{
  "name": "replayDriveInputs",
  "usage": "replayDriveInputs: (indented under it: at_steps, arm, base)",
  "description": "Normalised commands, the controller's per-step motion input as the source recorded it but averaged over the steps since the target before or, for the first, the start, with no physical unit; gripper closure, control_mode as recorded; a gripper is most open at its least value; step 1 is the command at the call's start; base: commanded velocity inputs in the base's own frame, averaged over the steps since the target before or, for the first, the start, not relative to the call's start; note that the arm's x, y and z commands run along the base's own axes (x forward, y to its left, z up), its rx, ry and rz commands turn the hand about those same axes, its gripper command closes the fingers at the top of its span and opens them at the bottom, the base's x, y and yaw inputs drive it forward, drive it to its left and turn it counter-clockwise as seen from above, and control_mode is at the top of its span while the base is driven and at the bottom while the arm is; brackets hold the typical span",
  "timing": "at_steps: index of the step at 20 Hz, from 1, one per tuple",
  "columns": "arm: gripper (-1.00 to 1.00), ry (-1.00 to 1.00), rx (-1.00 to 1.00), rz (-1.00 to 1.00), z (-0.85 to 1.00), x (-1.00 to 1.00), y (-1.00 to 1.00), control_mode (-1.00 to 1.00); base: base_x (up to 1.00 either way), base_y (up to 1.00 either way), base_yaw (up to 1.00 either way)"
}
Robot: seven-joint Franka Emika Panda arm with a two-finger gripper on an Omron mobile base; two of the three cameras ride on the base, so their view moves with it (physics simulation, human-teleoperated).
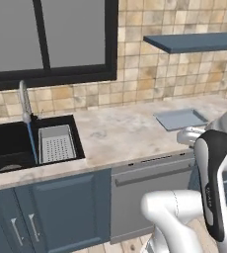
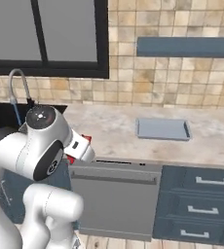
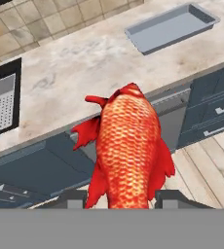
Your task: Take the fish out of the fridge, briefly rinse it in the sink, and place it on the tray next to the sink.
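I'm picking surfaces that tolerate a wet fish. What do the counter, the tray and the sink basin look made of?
Counter: looks like matte stone or marble, beige with grey mottling.
Tray: plain blue-grey, dull finish, maybe plastic or coated metal; the look leaves it open.
Sink: flat black, unreflective, perhaps composite.

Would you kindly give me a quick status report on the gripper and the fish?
Gripper shut on the fish, held out in front of the counter edge. Tray lies bare on the counter, sink to its left. Nothing in the way.
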Motion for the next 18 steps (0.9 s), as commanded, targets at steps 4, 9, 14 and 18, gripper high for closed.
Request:
replayDriveInputs:
  at_steps: [4,9,14,18]
  arm:
    - [1.00,0.00,0.00,0.00,0.00,0.00,0.00,1.00]
    - [1.00,0.00,0.00,0.00,0.00,0.00,0.00,1.00]
    - [1.00,0.00,0.00,0.00,0.00,0.00,0.00,1.00]
    - [1.00,0.00,0.00,0.00,0.00,0.00,0.00,1.00]
  base:
    - [0.24,1.00,0.00]
    - [0.05,0.59,0.17]
    - [0.01,0.02,0.21]
    - [0.00,-0.01,0.03]
